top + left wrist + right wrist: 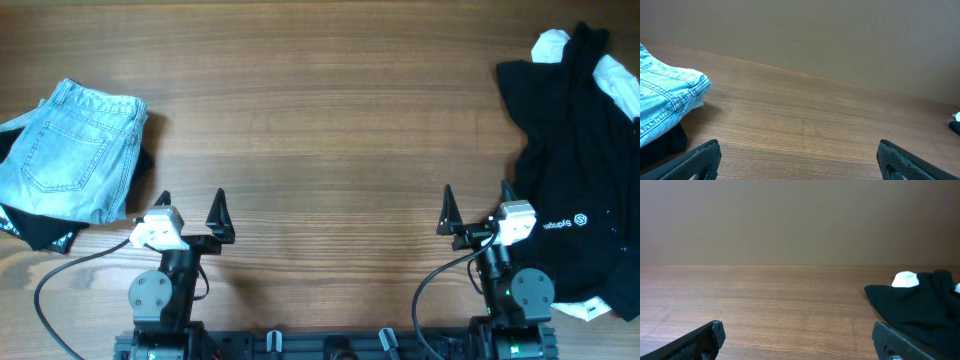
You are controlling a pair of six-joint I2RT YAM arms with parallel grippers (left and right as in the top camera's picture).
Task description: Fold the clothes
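Folded light-blue jeans [72, 150] lie at the left edge on a black garment [40, 230]; they also show in the left wrist view [665, 107]. A crumpled pile of black clothes [575, 170] with white patches fills the right side and shows in the right wrist view [920, 307]. My left gripper [190, 208] is open and empty near the front edge, right of the jeans. My right gripper [477, 205] is open and empty, just left of the black pile.
The wooden table [320, 130] stretches bare between the two clothing heaps. A cable [60, 275] trails from the left arm base. A white piece [583, 310] peeks from under the black pile at the front right.
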